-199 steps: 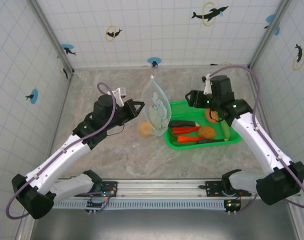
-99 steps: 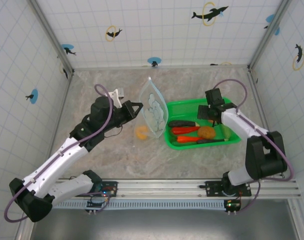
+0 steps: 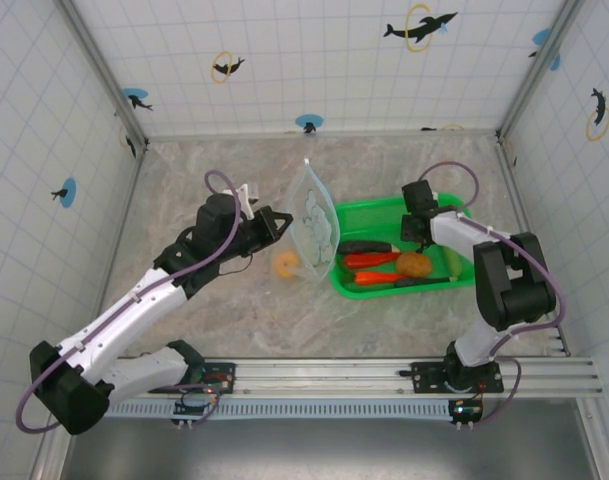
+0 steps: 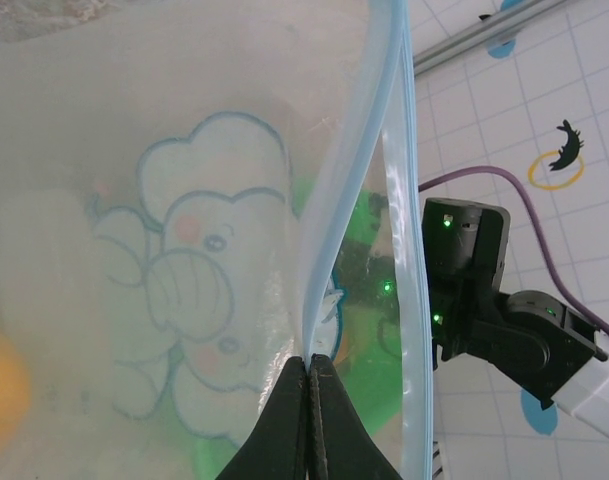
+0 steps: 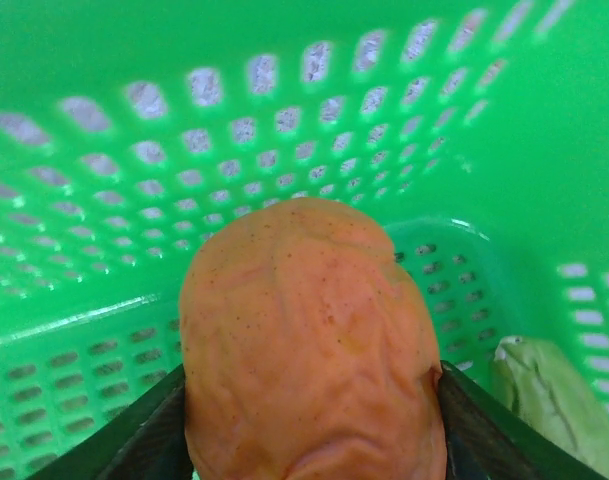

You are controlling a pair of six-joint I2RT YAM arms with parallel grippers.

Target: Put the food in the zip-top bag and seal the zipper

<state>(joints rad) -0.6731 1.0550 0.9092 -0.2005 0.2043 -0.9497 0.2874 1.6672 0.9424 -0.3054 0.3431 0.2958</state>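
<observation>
The clear zip-top bag (image 3: 314, 226) with its elephant print (image 4: 199, 300) hangs upright over the table. My left gripper (image 4: 311, 362) is shut on one lip of the pale blue zipper (image 4: 352, 190); the other lip (image 4: 412, 300) stands apart, so the mouth gapes. In the top view this left gripper (image 3: 280, 216) sits at the bag's left edge. My right gripper (image 3: 420, 227) is down in the green basket (image 3: 374, 211). Its fingers (image 5: 144, 440) press both sides of a wrinkled orange round piece (image 5: 304, 330). A second orange piece (image 3: 284, 265) lies inside the bag.
The basket also holds a dark long piece (image 3: 364, 246), two red carrots (image 3: 370, 261), a tan round piece (image 3: 414, 265) and a green cucumber (image 3: 452, 262). A pale green piece (image 5: 544, 385) lies by the basket wall (image 5: 234, 130). Tiled walls enclose the marble table (image 3: 184, 190).
The right arm has dropped from above the basket into its back part, down over the orange piece. The left arm still holds the bag in about the same place.
</observation>
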